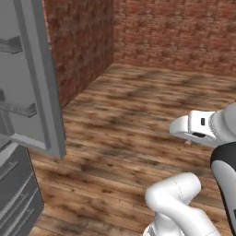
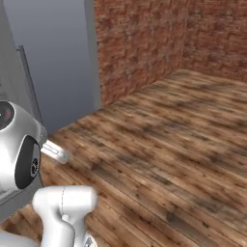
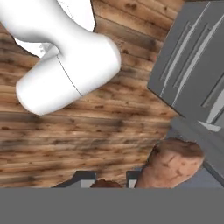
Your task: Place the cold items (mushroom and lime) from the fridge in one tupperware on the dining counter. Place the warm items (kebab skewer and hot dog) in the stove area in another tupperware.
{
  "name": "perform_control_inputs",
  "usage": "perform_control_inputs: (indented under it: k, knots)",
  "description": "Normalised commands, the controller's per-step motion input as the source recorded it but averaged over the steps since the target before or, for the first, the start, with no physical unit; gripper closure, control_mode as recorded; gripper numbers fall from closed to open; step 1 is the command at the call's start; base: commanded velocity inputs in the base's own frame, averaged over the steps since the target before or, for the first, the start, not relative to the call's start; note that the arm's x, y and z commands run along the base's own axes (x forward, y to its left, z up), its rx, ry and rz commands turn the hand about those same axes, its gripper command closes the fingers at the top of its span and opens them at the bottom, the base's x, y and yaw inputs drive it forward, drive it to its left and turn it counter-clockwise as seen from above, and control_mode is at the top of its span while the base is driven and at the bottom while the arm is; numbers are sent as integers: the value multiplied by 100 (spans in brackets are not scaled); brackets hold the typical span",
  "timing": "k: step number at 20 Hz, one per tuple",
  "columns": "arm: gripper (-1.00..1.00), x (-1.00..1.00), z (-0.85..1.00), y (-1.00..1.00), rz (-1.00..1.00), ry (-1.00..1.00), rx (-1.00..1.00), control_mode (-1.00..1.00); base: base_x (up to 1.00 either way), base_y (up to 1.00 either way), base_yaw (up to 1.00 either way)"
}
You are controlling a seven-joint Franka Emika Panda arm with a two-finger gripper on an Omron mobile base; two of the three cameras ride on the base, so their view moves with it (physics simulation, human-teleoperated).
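Evidently the task was at an early stage. The two-finger claw [image 3: 106, 179] stood with its fingers clearly apart, its dark tips close on a sliver of brown, and just beside the right tip leaned a mottled brown, stubby lump [image 3: 173, 164]. I took the sliver and the lump for one thing, the mushroom, pinched low down, though the hand view cut off the grip itself, so this is a judgement. In the left base view a small brown bit [image 1: 187, 143] peeped out under the white hand, which agrees with it.

The mushroom was therefore out of the fridge and held in the air above the brown plank floor [image 1: 129, 106]. The tall grey fridge door [image 1: 37, 78] stood open at the near left, and the red brick wall [image 1: 152, 32] lay far beyond.

As for progress, one cold item was in hand at best. I judged that carrying it to the dining tabletop and dropping it into a tupperware was yet to come, and that the lime, the kebab skewer and the hot dog were all left to do.

The mushroom's long axis ran slantwise in the hand view, from the claw tips up and to the right. Its broader, rounded end pointed away from the claw, towards the grey fridge panels [image 3: 192, 65]. Which end was cap and which stem I could not tell.
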Motion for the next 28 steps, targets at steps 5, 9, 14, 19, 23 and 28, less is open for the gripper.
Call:
perform_control_inputs:
  k: [5,9,14,19,23,28]
  knots:
    - [100,0,0,0,0,0,0,100,-10,-7,-80]
    - [100,0,0,0,0,0,0,100,14,1,-70]
    - [100,0,0,0,0,0,0,100,73,36,-58]
    - [100,0,0,0,0,0,0,100,100,97,-31]
    - [100,0,0,0,0,0,0,100,100,100,-14]
    - [100,0,0,0,0,0,0,100,100,73,-23]
